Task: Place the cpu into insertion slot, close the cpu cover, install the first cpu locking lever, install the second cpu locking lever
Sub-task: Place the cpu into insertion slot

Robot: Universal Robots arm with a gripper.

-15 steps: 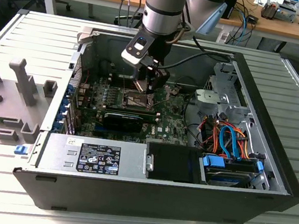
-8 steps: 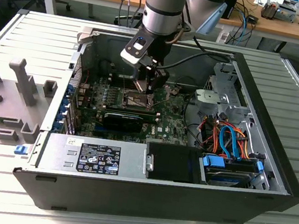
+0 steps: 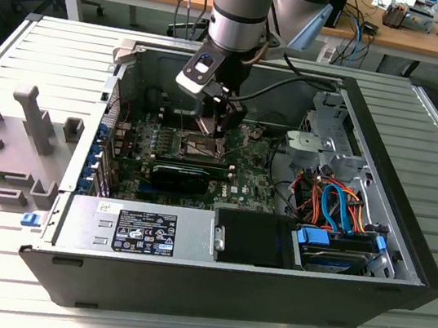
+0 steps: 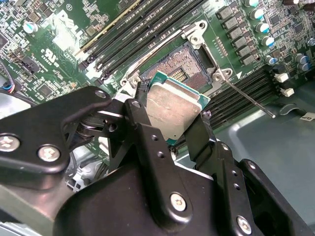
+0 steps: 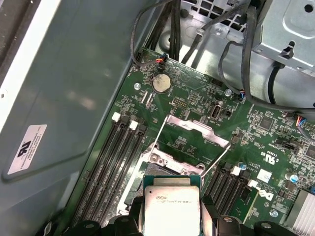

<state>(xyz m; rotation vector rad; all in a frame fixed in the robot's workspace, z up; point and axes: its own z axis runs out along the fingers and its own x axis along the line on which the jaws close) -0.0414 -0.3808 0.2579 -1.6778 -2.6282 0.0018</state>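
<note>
The gripper (image 4: pixel 172 117) is closed on the chip (image 4: pixel 174 109), one black finger (image 4: pixel 140 115) against each of two opposite edges. The chip's silver top faces the camera in both wrist views. It hangs a little tilted, just over the near edge of the socket (image 4: pixel 184 63) and not yet in it: the dark square with its pale contact field lies bare beyond the chip.

In the exterior view the arm reaches down into the open computer case (image 3: pixel 183 291), over the far middle part of the green board (image 3: pixel 242 172).

In the first wrist view the metal cover (image 5: pixel 197 125) is swung up and back on the far side of the socket. Two thin wire levers (image 5: pixel 160 133) stand loose on either side of it, neither hooked down.

By this, the task looks to be at its first step. The chip is carried to the socket but not seated, the cover is open, and both levers are undone, so all four steps remain unfinished.
</note>
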